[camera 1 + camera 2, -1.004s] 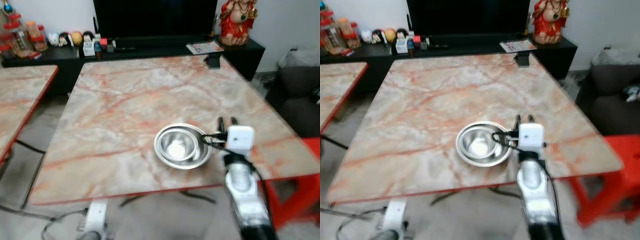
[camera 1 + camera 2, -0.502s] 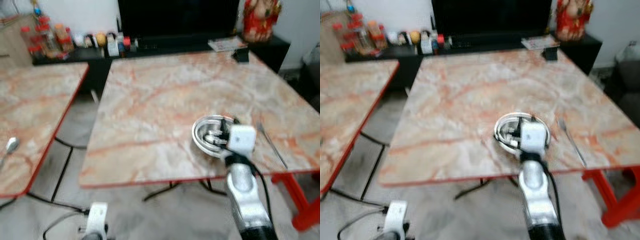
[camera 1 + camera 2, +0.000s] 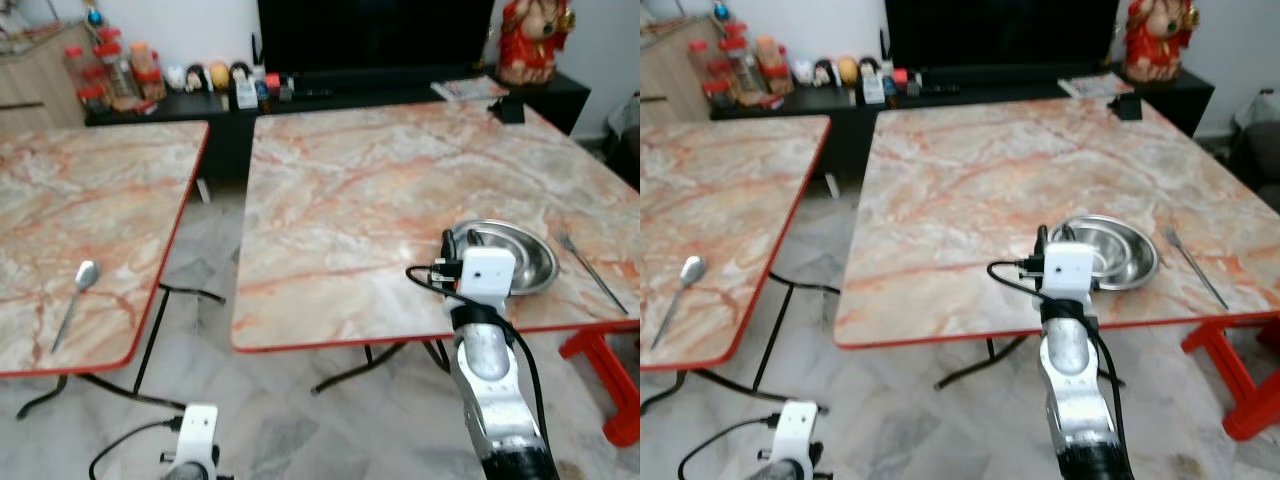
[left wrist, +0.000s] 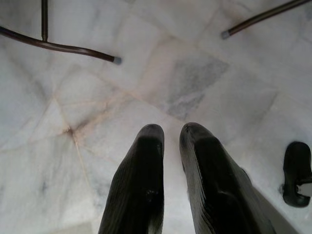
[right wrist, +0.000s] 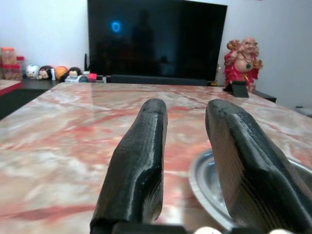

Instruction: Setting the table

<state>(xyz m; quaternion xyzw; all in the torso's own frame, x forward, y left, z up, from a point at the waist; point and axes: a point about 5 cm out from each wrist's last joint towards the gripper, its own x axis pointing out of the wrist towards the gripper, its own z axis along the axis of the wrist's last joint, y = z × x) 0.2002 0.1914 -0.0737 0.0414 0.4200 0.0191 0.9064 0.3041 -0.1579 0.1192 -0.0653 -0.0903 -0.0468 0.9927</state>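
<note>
Fingers apart and empty, the right gripper (image 5: 185,122) hovers right of centre frame, just left of the steel bowl (image 3: 1110,252). A fork (image 3: 1193,265) lies right of the bowl; a spoon (image 3: 678,290) rests at the far-left table. The left gripper (image 4: 170,134) hangs idle, fingers nearly together.

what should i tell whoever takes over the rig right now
Right claw: open, holding nothing, low over the near edge of the right table, just beside the steel bowl.
Left claw: nearly closed, holding nothing, arm hanging idle, pointing at the floor.
Things: the bowl sits near the right table's front edge, with a fork lying on its right. A spoon lies on the left table.
Done: bowl and fork laid.
Left: likely fetch the spoon and lay it by the bowl.
</note>
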